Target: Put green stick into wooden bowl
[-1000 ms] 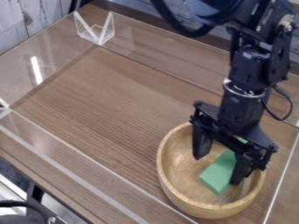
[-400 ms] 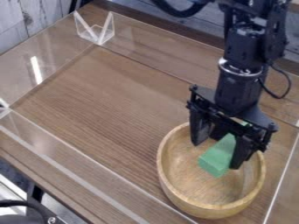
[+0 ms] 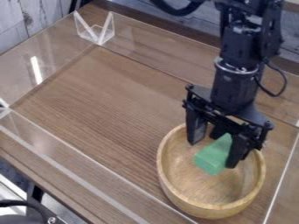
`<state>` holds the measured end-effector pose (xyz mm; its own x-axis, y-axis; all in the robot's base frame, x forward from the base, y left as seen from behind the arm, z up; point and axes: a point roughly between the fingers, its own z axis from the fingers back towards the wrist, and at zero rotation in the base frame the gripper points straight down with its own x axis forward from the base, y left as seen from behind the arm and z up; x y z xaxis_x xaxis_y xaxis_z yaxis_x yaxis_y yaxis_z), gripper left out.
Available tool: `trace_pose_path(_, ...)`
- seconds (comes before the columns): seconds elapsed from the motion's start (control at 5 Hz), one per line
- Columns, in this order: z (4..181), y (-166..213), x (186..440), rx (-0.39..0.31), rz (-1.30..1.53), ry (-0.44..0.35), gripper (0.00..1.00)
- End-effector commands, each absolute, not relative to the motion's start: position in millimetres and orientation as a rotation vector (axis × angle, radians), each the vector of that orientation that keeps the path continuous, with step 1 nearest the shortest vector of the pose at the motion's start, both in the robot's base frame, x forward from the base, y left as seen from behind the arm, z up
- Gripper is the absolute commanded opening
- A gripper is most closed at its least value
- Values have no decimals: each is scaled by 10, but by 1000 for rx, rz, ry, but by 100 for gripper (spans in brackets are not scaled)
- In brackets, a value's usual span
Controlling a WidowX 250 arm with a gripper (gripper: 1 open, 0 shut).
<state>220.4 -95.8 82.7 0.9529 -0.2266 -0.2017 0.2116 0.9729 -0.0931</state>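
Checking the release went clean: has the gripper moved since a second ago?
Yes. The gripper has lifted slightly, judged against the wooden bowl's rim, jaws open. The green stick hangs tilted at the gripper, over the bowl.

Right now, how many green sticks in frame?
1. The green stick hangs tilted over the wooden bowl at lower right, between the open fingers of the gripper. The arm covers part of the bowl, so another could be hidden.

Dark wood-grain tabletop [image 3: 105, 96] inside clear acrylic walls [image 3: 52, 48], glare-streaked.
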Motion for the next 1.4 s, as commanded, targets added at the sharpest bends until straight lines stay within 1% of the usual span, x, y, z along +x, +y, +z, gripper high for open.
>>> trace_pose_path(0.0,946,-964,2271,-85,-221,165,100)
trace_pose_path(0.2,977,-936,2274,-90,-215,172,100)
trace_pose_path(0.6,1070,-884,2313,-103,-192,151,100)
trace_pose_path(1.2,1044,-854,2316,-103,-164,130,100)
